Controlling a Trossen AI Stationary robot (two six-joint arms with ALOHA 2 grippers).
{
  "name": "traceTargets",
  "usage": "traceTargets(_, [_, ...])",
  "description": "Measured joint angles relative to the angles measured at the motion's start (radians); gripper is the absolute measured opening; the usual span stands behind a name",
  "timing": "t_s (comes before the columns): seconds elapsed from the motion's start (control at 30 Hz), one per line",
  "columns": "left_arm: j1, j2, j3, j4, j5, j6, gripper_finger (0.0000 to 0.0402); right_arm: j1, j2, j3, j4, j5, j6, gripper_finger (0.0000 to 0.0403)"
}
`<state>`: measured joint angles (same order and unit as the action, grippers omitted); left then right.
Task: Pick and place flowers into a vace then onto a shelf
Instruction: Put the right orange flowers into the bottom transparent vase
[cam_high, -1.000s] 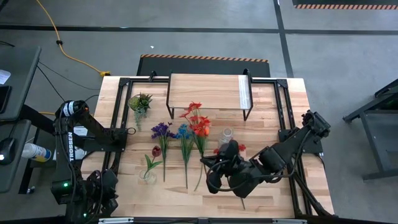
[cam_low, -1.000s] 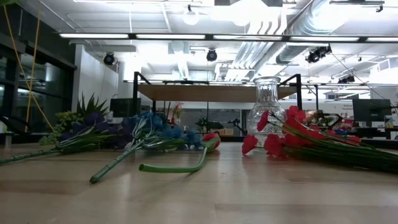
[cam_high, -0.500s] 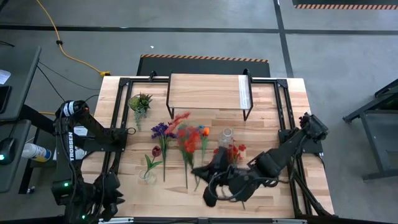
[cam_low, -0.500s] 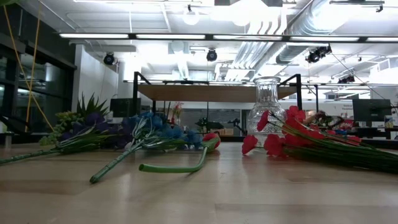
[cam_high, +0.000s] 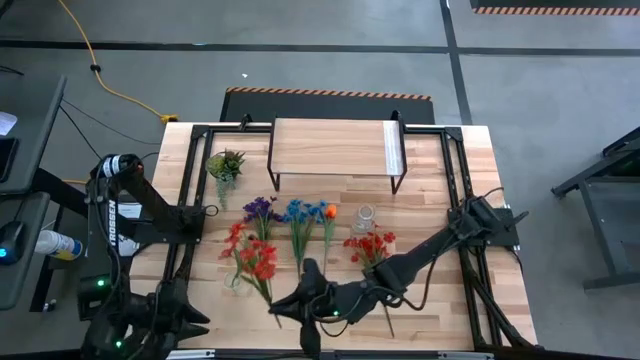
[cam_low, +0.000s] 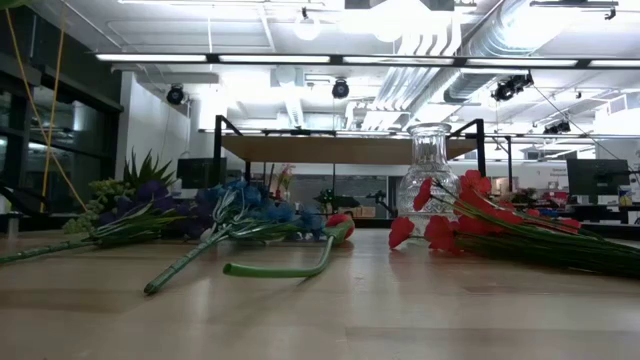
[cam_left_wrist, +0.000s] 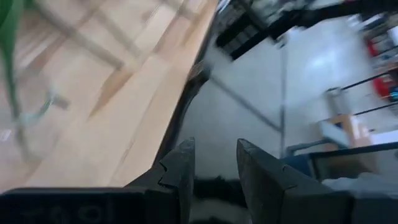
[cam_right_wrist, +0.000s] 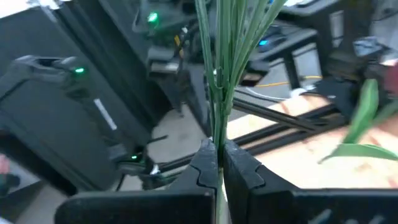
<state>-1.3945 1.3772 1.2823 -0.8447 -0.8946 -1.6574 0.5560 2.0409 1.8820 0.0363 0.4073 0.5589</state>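
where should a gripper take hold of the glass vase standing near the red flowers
Best at its narrow neck, just under the rim. The vase stands upright, bulbous below and slim above, as the low view shows. Come from the shelf side or above, probably, since red flowers lie against its near side.

A small green spiky plant (cam_high: 225, 164) stands on the wooden tabletop (cam_high: 430, 190) near the far left corner, beside the black metal frame (cam_high: 196, 135) that borders the table. A yellow cable (cam_high: 105, 85) runs across the grey concrete floor (cam_high: 320, 45) beyond the table and ends at the table's far left corner. A dark mat with an orange-and-black striped edge (cam_high: 328, 93) lies on the floor behind the table. A second striped strip (cam_high: 555, 10) lies on the floor at the far right. In the low view, fluorescent ceiling lights (cam_low: 330, 58) and exposed silver ducts (cam_low: 440, 45) hang above the room.
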Motion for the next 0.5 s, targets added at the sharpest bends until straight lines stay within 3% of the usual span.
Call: traceTargets(0.5, [0.015,-0.059,0.000,0.240,-0.378,0.451,0.0152,-0.019,0.035,0.000,0.219,-0.088,-0.093,0.0000])
